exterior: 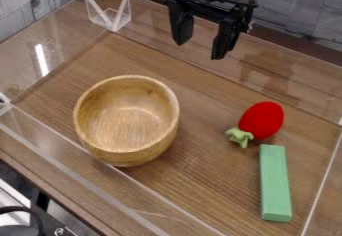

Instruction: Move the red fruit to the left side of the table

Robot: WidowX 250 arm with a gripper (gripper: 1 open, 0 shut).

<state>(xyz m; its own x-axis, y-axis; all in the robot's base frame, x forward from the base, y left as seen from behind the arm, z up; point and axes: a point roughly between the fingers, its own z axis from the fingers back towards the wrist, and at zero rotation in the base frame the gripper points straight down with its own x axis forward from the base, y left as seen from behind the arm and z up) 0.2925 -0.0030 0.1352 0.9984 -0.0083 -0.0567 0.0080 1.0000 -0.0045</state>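
The red fruit (261,120) lies on the right part of the table (201,175), its green leafy end pointing toward the near left. My gripper (201,39) hangs over the far middle of the tabletop, pointing down. Its two black fingers stand apart, open, with nothing between them. It is well above and behind the fruit, touching nothing.
A wooden bowl (127,119) sits left of centre, far larger than the fruit. A flat green block (274,182) lies just in front of the fruit near the right wall. Low clear acrylic walls (80,175) border the table.
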